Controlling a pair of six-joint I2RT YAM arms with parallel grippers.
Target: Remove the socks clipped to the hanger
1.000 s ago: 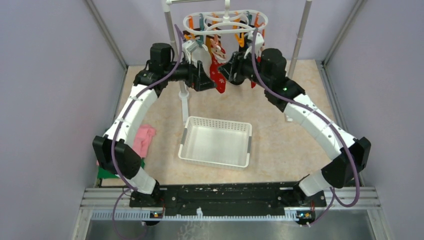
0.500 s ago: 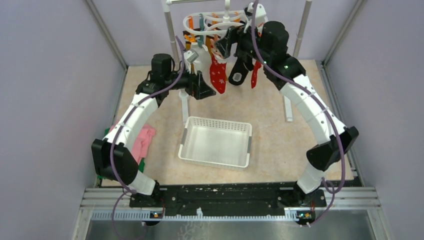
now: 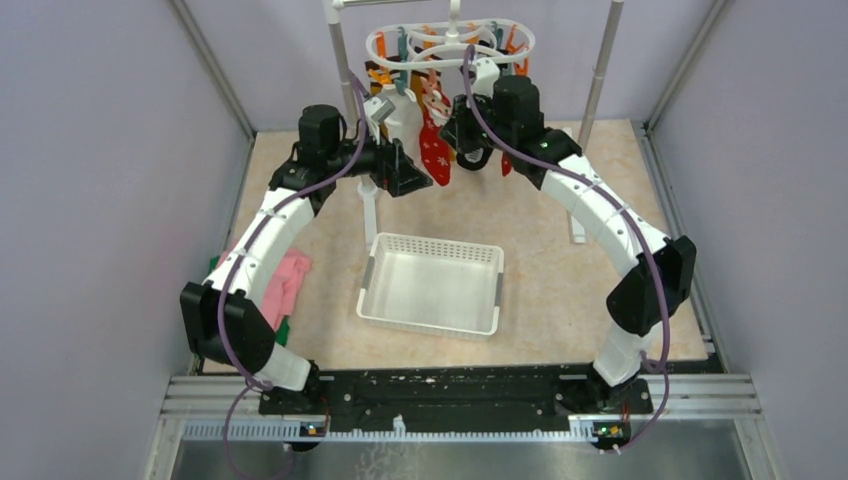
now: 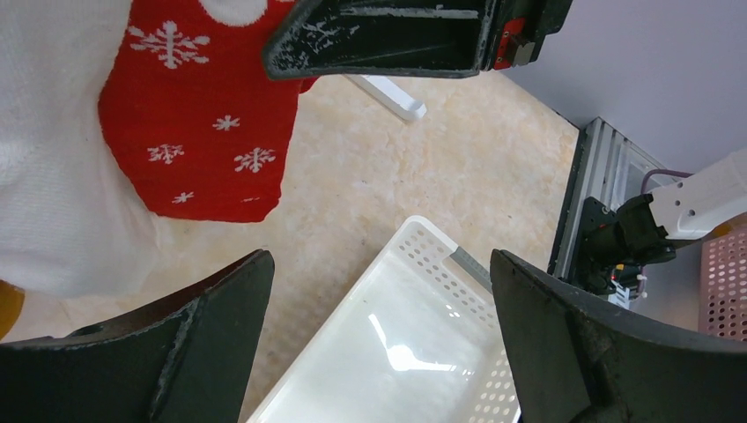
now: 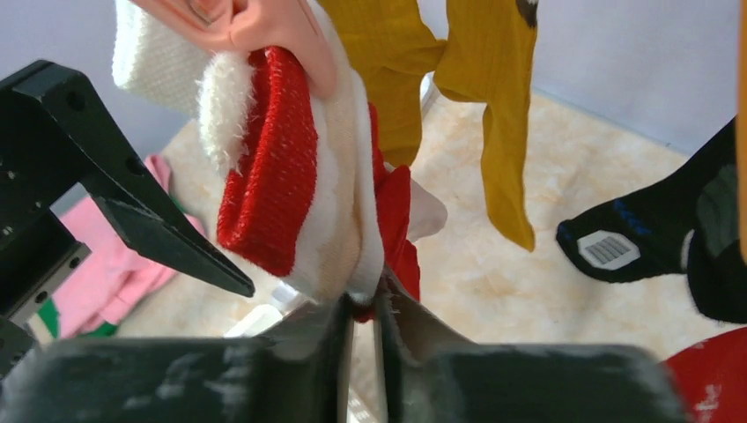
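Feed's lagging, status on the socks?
Left gripper open beside red snowflake sock. Right gripper shut at that sock's edge, grip unconfirmed. Socks all on hanger. Basket below, nothing blocking.

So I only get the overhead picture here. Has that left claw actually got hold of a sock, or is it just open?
Observer: It is open. In the left wrist view the left gripper has its fingers wide apart with nothing between them, and the red snowflake sock hangs just beyond.
Visitor: And the right claw?
Observer: The right wrist view shows the right gripper nearly shut. The lower edge of a fuzzy red and white sock appears to be pinched at its tips.
Visitor: Is anything else hanging near it?
Observer: Yes, in that same view a mustard sock hangs behind, and a black sock with a white label sits to the right of it.
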